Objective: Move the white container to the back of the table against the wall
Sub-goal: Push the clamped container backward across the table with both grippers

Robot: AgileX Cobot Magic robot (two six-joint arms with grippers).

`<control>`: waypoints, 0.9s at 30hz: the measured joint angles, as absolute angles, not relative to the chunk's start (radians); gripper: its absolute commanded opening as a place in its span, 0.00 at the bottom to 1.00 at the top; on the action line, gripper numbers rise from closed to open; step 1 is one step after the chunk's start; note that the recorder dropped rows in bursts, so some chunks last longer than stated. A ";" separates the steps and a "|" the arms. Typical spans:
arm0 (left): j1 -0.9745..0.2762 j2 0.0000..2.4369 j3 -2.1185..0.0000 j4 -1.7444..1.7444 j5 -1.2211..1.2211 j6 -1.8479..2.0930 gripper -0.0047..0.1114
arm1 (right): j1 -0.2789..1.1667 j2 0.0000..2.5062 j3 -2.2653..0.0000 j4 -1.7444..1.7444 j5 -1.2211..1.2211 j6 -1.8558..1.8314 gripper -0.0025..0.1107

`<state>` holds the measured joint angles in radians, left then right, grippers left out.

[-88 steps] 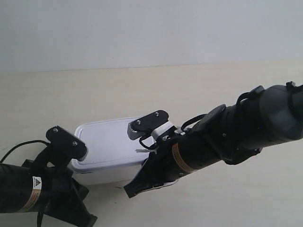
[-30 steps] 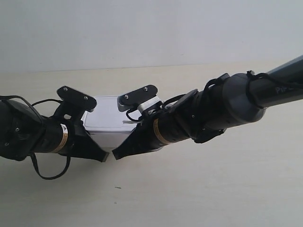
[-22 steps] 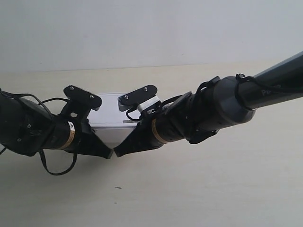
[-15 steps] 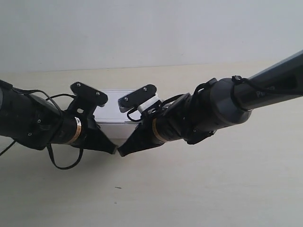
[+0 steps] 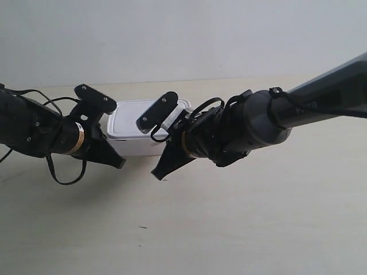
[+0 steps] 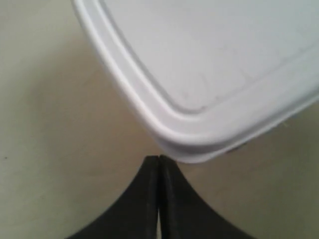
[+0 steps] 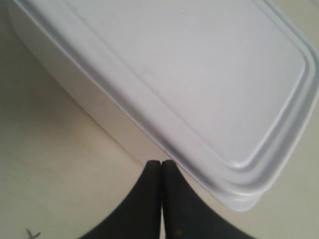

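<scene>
The white container point(image 5: 143, 123) lies on the table point(image 5: 258, 217), lid up, a strip of tabletop away from the wall point(image 5: 183, 34). In the exterior view, the arm at the left has its gripper point(image 5: 119, 164) by the box's near left corner. The arm at the right has its gripper point(image 5: 158, 174) in front of the box's near side. My left gripper point(image 6: 158, 158) is shut and empty, its tip right at a rounded corner of the container point(image 6: 214, 59). My right gripper point(image 7: 161, 162), also shut and empty, meets the side of the container point(image 7: 189, 74) near another corner.
The two dark arm bodies point(image 5: 258, 129) point(image 5: 28, 132) cross the table from either side, with a loose black cable point(image 5: 60, 177) hanging under the one at the exterior view's left. A tiny dark speck point(image 5: 141, 227) marks the tabletop in front.
The container has slid from the table's front toward the wall, with both shut grippers at its near side. In the last half second the two tips have drawn apart and more of the lid shows.
</scene>
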<state>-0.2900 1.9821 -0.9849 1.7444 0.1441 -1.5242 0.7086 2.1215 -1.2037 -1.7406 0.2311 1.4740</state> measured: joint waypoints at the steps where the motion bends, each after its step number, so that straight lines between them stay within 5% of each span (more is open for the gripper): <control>1: -0.276 1.982 -0.991 1.744 0.126 -1.524 0.04 | 0.709 2.128 -1.215 -1.733 0.231 1.472 0.02; 10: -0.268 1.982 -1.009 1.744 -0.092 -1.543 0.04 | 0.705 2.196 -1.284 -1.677 0.233 1.470 0.02; 27: -0.268 2.080 -1.129 1.744 -0.042 -1.550 0.04 | 0.643 2.196 -1.290 -1.648 0.204 1.468 0.02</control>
<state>-0.2679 2.0796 -1.1287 1.7444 -0.0421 -1.5495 0.6428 2.1958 -1.2901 -1.6476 0.2036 1.4682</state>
